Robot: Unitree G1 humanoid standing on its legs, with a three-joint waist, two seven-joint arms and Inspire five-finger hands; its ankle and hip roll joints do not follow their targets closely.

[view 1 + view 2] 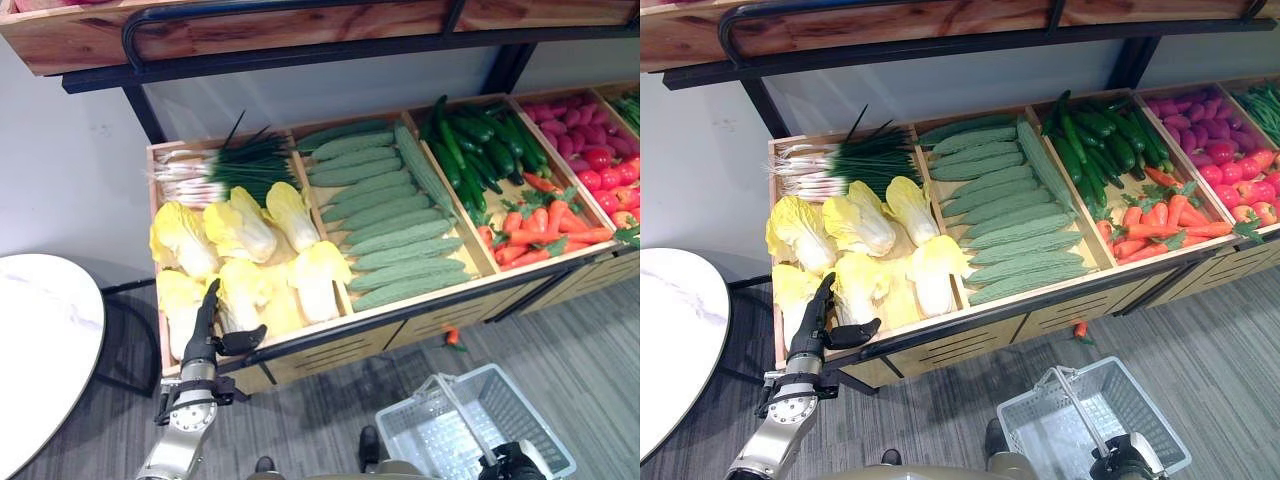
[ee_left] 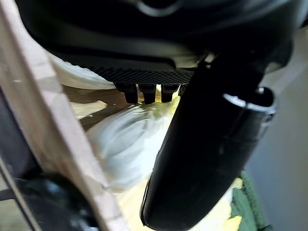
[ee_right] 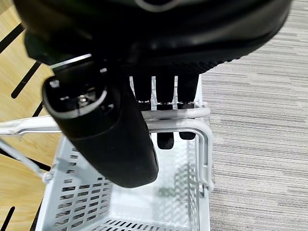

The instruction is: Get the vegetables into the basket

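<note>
Left robot hand [image 1: 205, 335] past wooden crate rim, at cabbages [image 1: 240, 228].

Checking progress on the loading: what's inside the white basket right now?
The white basket looks empty: bare mesh floor and walls. The right hand, curled around its handle, covers part of the inside.

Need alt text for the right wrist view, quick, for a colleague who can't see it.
The right hand has its fingers curled round the handle of a white basket, which has nothing in it. Grey carpet lies beside it.
</note>
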